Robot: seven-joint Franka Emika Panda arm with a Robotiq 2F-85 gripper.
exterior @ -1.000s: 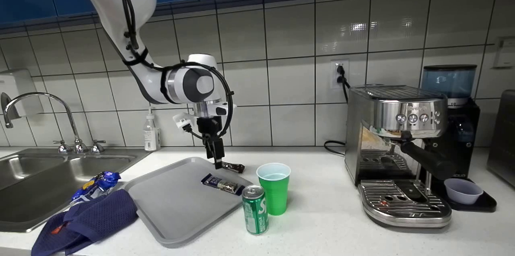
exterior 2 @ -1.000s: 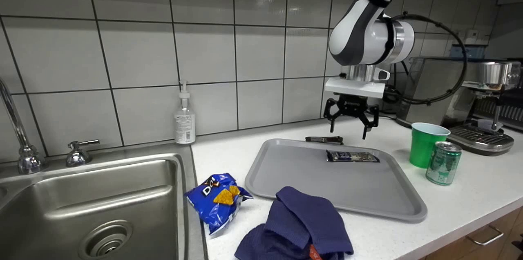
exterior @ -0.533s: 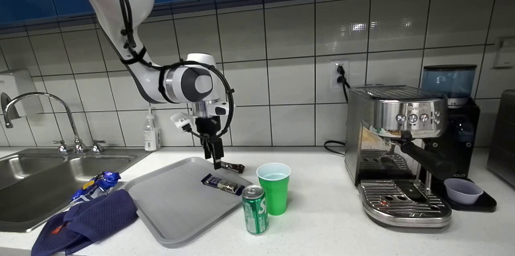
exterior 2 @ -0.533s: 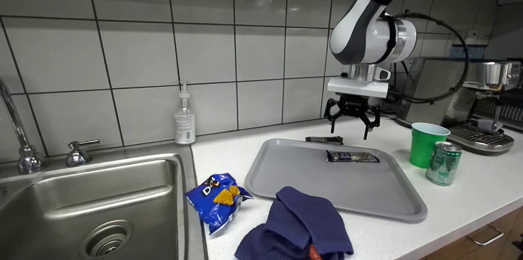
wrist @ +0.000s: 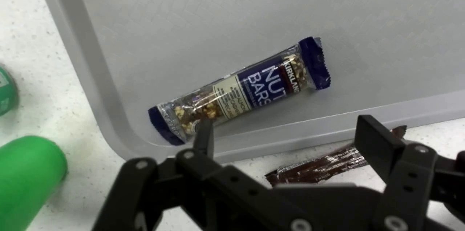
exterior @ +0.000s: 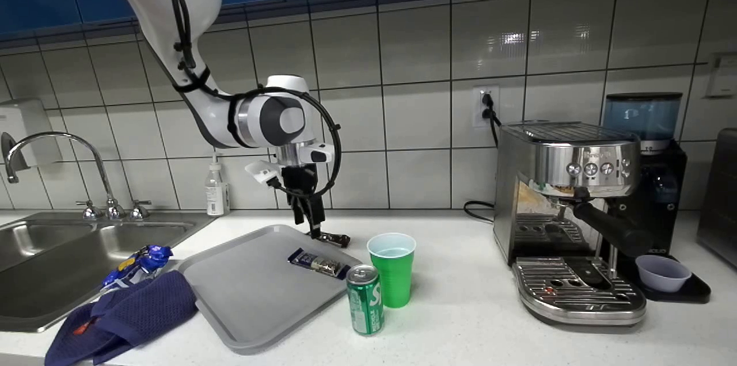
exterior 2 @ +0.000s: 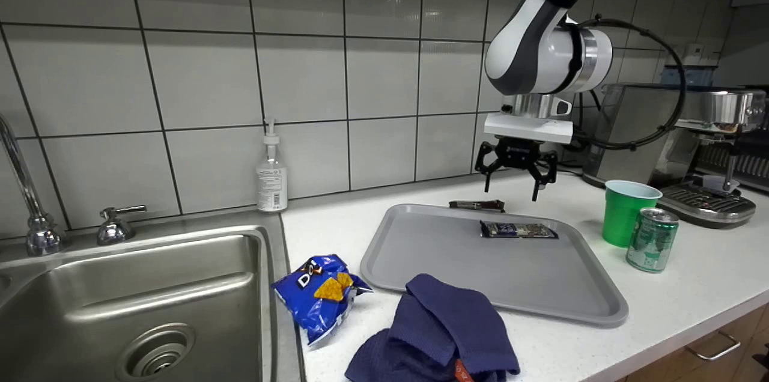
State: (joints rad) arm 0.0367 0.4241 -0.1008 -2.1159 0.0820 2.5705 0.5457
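My gripper (wrist: pixel 287 134) stands open, with nothing between its fingers. In an exterior view the gripper (exterior 2: pixel 511 193) hangs above the counter, over the far edge of the grey tray (exterior 2: pixel 456 265). Below it, a brown wrapped bar (wrist: pixel 319 167) lies on the counter alongside the tray's outer rim; one finger (wrist: pixel 377 144) covers part of it in the wrist view. A blue and clear Kirkland nut bar (wrist: pixel 261 85) rests flat inside the tray, near a corner. Both bars, the brown bar (exterior: pixel 335 239) and the nut bar (exterior: pixel 318 263), show in both exterior views.
A green cup (exterior: pixel 392 274) and a green soda can (exterior: pixel 365 302) stand beside the tray. A blue chip bag (exterior 2: pixel 324 292) and a navy towel (exterior 2: pixel 444 328) lie near the sink (exterior 2: pixel 162 286). Soap bottle (exterior 2: pixel 271 178) by the wall; espresso machine (exterior: pixel 570 182) farther along the counter.
The gripper has turned slightly, so both fingers now show apart in an exterior view, and its fingertips sit a touch higher in the opposite one. Bars, tray, cup and can have not moved.
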